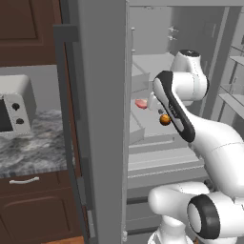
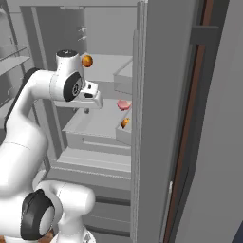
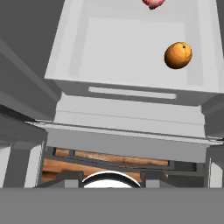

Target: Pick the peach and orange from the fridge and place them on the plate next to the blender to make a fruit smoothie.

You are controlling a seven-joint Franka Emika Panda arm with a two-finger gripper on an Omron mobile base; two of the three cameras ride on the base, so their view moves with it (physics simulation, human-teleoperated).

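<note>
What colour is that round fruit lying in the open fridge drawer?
The orange is yellow-orange, shading to a darker brownish orange on one side, with a small dark spot on top. The hand view shows it best.

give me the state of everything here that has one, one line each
fridge: door open, shelves exposed
orange: resting loose on a fridge shelf, not held
peach: sitting on a higher shelf, untouched
pink food item: lying on the orange's shelf, further back
gripper: above the shelf, holding nothing, fingers' spread unclear
microwave: door closed, on the counter
</note>
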